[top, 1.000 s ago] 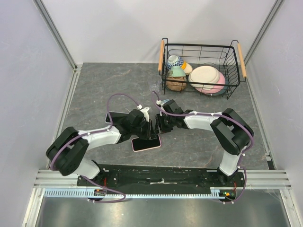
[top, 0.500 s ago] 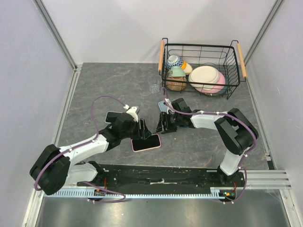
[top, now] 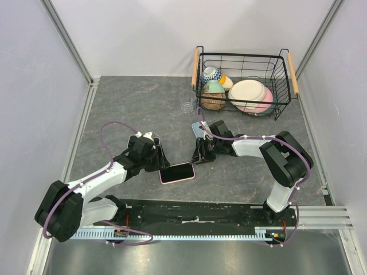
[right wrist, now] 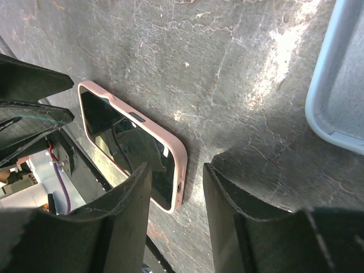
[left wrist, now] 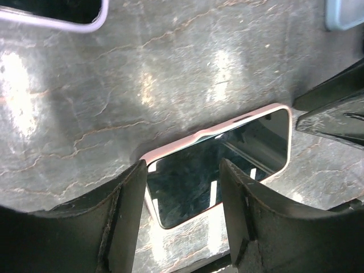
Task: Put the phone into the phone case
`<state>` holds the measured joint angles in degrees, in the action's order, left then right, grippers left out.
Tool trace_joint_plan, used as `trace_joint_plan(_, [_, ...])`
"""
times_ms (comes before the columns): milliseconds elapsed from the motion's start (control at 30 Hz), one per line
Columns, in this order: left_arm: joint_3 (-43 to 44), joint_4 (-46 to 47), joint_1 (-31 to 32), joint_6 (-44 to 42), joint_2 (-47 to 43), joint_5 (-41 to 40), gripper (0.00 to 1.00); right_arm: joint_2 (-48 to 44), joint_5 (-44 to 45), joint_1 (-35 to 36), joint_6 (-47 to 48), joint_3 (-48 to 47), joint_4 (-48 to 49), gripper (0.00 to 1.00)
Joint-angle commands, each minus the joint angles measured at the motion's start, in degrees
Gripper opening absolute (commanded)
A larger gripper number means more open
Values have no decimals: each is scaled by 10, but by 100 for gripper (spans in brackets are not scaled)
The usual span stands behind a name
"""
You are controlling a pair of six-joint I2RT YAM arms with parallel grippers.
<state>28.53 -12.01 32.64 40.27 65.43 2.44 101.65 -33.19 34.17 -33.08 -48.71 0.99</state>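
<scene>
The phone (top: 176, 172), dark screen up, lies flat on the table inside a pink phone case (left wrist: 170, 149), whose rim runs all round it. My left gripper (top: 159, 162) hovers just left of it, open, and the phone's near end (left wrist: 222, 165) shows between the fingers. My right gripper (top: 199, 156) stands just up and right of the phone, open too, with one corner of the pink case (right wrist: 181, 165) in the gap. Neither gripper holds or touches anything. In the wrist views the left gripper (left wrist: 182, 166) and the right gripper (right wrist: 176, 170) both show a wide gap.
A light blue case (top: 196, 129) lies by the right arm's wrist (right wrist: 341, 85). A lavender-rimmed dark slab (left wrist: 51, 16) lies past the left gripper. A wire basket (top: 284, 63) with bowls and plates stands at the back right, a small glass (top: 187, 106) to its left.
Both grippers were close together over the cased phone; both have let go and opened. The left arm has drawn back to the left, the right one slightly up and right. The phone stayed put.
</scene>
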Motion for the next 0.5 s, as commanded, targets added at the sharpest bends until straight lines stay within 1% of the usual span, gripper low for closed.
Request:
trace_joint_plan(0, [-11,-39,-3,35,4,-23,61,13,6,2,14,9,-9,45])
trace_joint_plan(67, [-11,-50,-4,34,8,-35,60,19,6,2,17,8,-24,44])
trace_joint_plan(133, [-10,-52,-4,33,15,-28,59,22,6,2,18,6,-28,40])
trace_joint_plan(200, [-11,-51,-4,32,23,-26,57,30,3,2,21,5,-30,39])
trace_joint_plan(233, [-12,-48,-4,32,32,-11,56,32,3,2,20,4,-32,39])
trace_joint_plan(367, [-17,-19,-4,30,56,14,48,45,1,4,19,1,-35,37])
trace_joint_plan(467, [-21,10,-4,28,79,34,44,53,2,6,19,-2,-35,31])
